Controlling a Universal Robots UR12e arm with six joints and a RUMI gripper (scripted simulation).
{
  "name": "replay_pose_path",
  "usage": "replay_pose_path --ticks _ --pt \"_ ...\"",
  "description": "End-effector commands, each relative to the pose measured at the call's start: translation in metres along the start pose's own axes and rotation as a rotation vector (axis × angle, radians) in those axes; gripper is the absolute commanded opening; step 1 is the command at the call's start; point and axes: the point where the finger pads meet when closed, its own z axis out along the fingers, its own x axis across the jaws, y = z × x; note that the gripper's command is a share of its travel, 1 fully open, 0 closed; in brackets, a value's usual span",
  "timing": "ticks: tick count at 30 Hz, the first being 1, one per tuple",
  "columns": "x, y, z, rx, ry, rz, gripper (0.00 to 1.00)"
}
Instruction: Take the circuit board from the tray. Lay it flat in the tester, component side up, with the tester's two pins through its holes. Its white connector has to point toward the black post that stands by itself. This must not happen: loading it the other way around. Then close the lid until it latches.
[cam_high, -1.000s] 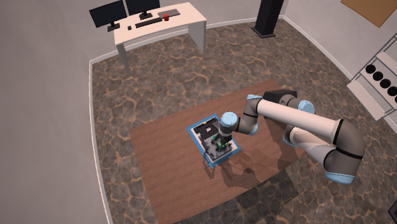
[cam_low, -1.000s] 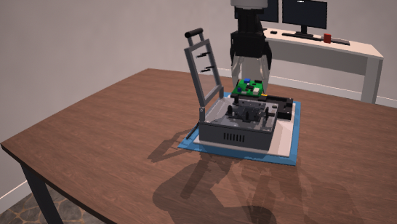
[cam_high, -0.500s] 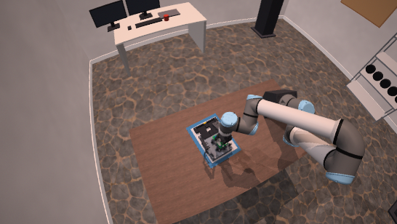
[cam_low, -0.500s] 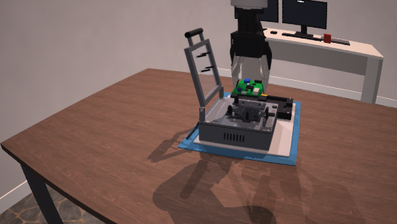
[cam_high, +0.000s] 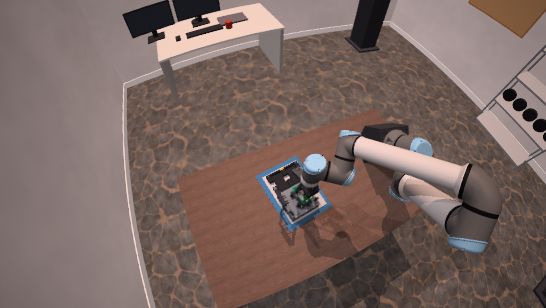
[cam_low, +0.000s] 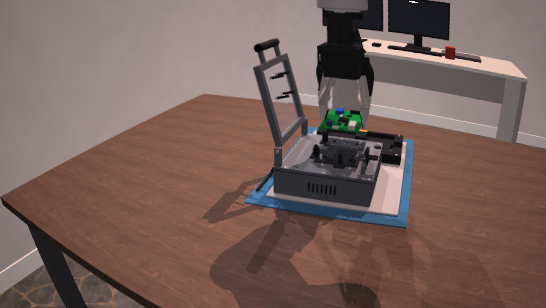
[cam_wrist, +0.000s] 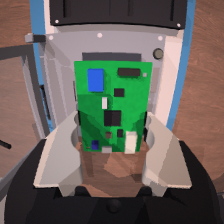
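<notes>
The bench (cam_low: 125, 200) carries a blue mat (cam_low: 407, 172) with the tester (cam_low: 325, 185) on it. The tester's lid (cam_low: 280, 95) stands open, nearly upright. Above the tester's far side, the gripper (cam_wrist: 112, 135) grasps the board (cam_wrist: 112, 107) by its two long edges, holding it level in the air, component side up. The board's white connector (cam_wrist: 131, 142) sits at the end between the fingers.

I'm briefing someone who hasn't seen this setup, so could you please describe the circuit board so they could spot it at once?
On the brown table lies a blue mat carrying a grey tester with its lid raised. Just above the tester, the gripper is shut on the circuit board. It is the only bright green thing there, with a blue block and a white connector on top.
</notes>
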Motion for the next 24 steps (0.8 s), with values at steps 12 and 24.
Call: replay_pose_path --ticks 12,24 --pt "-0.0005 -0.0003 -0.0004 0.001 -0.001 0.000 0.39" --pt "-0.0006 -0.0003 0.0063 0.001 -0.001 0.000 0.39"
